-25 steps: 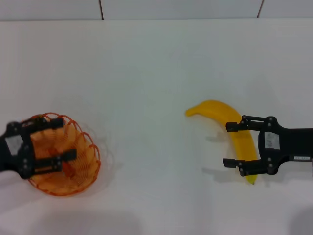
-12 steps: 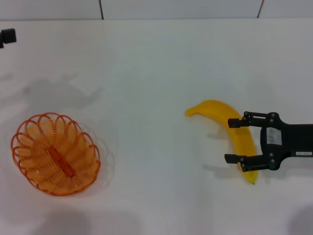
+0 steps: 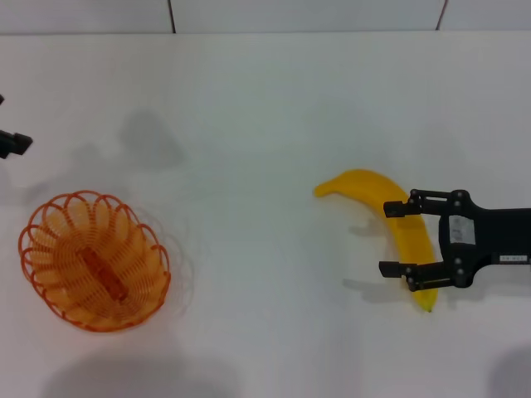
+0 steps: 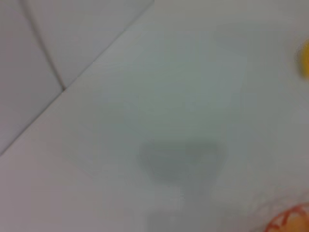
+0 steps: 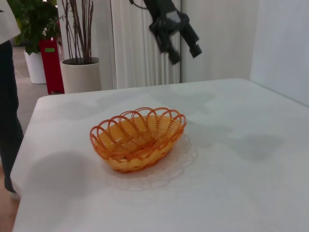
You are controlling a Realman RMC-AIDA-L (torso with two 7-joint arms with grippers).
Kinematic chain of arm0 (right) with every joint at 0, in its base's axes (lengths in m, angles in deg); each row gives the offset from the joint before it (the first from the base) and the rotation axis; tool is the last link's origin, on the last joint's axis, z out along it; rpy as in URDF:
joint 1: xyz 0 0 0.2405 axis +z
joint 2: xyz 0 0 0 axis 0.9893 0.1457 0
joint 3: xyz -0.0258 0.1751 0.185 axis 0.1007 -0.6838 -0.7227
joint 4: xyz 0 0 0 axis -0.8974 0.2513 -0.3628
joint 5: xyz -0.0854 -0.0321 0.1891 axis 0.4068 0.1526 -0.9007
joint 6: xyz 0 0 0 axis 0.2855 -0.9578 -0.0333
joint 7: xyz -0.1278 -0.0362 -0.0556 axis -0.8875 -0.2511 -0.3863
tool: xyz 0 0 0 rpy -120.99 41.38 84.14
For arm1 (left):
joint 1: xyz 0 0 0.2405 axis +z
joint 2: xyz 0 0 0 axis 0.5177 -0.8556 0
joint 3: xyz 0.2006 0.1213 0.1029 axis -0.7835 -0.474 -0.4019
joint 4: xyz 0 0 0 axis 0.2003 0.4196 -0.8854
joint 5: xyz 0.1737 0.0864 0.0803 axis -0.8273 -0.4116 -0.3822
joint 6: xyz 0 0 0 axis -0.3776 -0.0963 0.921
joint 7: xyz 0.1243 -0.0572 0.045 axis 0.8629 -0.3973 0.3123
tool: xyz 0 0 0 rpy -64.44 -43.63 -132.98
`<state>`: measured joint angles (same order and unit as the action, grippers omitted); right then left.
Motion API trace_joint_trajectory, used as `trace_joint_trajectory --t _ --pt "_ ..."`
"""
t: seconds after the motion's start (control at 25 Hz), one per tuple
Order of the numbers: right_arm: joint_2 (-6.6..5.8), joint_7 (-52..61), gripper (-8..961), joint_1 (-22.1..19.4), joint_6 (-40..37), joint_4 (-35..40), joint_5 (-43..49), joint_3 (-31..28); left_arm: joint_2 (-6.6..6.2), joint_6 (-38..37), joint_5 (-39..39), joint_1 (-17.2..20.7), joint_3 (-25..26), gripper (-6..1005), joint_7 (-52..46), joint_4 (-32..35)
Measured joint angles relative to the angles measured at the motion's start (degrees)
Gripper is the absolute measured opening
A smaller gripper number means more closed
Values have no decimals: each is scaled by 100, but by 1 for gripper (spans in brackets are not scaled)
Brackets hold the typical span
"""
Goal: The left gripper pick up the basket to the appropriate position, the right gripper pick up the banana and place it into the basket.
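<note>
The orange wire basket point(image 3: 95, 261) rests on the white table at the front left, empty; it also shows in the right wrist view point(image 5: 137, 137) and at the edge of the left wrist view point(image 4: 289, 221). The left gripper point(image 3: 12, 143) barely shows at the left edge; in the right wrist view it point(image 5: 185, 52) hangs high above the table, open and empty, well clear of the basket. The yellow banana point(image 3: 377, 186) lies on the table at the right. The right gripper point(image 3: 392, 239) is open, with both fingers above the banana's lower half.
The white table point(image 3: 249, 124) ends at a tiled wall at the back. In the right wrist view, potted plants point(image 5: 77, 58) and a red box point(image 5: 50, 65) stand on the floor beyond the table's far edge.
The left gripper rose and drew away to the far left. The basket stayed on the table. The right gripper stayed at the banana, shifting only slightly.
</note>
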<state>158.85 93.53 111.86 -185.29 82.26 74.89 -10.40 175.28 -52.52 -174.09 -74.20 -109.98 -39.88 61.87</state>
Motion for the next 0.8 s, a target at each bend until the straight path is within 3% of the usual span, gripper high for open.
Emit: trace_joint_trajectory --t 0.12,0.2,0.8 --pt "0 1 856 -11 15 -2 0 1 562 26 -396 99 -108 850 570 789" --pt "0 2 856 0 30 -10 0 1 781 27 -634 155 -203 849 814 1073" --pt "0 7 856 28 10 -38 -1 3 771 168 -545 139 -398 849 772 649"
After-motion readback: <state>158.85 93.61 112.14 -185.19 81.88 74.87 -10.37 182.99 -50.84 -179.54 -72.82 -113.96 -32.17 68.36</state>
